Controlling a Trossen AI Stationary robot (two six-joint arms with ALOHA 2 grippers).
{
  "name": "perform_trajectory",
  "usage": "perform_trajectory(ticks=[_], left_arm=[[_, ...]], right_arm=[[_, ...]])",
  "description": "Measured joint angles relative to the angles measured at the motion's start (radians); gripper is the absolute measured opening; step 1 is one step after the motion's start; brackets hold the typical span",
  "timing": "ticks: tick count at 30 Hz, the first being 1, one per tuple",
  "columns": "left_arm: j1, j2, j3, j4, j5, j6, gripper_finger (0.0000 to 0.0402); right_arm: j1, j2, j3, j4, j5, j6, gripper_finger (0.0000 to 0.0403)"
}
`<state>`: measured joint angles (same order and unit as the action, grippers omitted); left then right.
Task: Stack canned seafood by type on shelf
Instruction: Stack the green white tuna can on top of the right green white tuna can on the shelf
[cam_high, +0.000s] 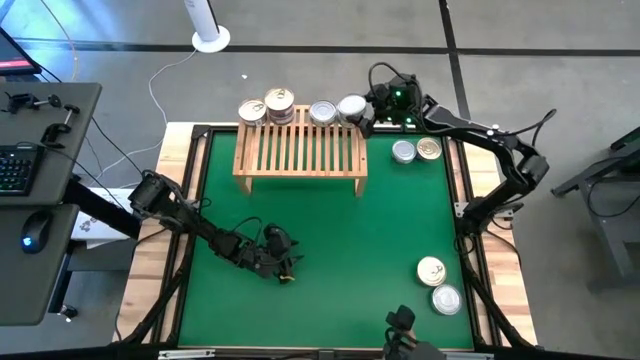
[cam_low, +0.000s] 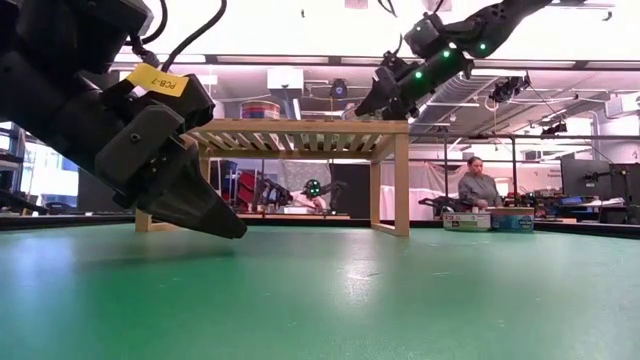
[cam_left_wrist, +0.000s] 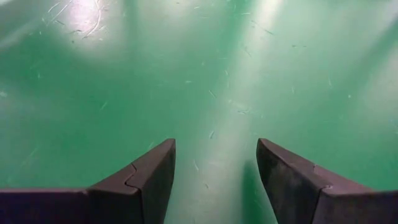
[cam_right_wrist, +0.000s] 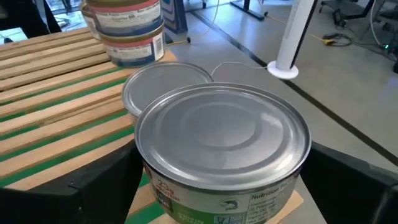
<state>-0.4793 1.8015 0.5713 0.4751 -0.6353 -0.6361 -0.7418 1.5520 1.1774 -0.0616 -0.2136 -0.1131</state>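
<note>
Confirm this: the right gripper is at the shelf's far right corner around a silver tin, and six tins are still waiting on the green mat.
Wrong on the count. The high view shows four tins on the green mat: two beside the shelf and two near the front right. The rest holds: the right gripper stands open around a silver tin at the shelf's far right corner.

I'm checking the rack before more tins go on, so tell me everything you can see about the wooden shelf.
The shelf is a low light-wood rack with a slatted top, green mat showing between the slats, and side legs standing on the mat at the table's far edge. It stands upright and level. Tins sit along its back edge: a stack with red and blue labels near the left end and silver-lidded tins at the right end. The right gripper hovers at that right end, jaws open around the nearest tin.
</note>
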Motion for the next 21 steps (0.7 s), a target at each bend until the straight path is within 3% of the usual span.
perform_trajectory(ticks=[21], left_arm=[[0.0, -0.001, 0.001, 0.0, 0.003, 0.001, 0.0211]], right_arm=[[0.0, -0.001, 0.0, -0.033, -0.025, -0.076, 0.04]])
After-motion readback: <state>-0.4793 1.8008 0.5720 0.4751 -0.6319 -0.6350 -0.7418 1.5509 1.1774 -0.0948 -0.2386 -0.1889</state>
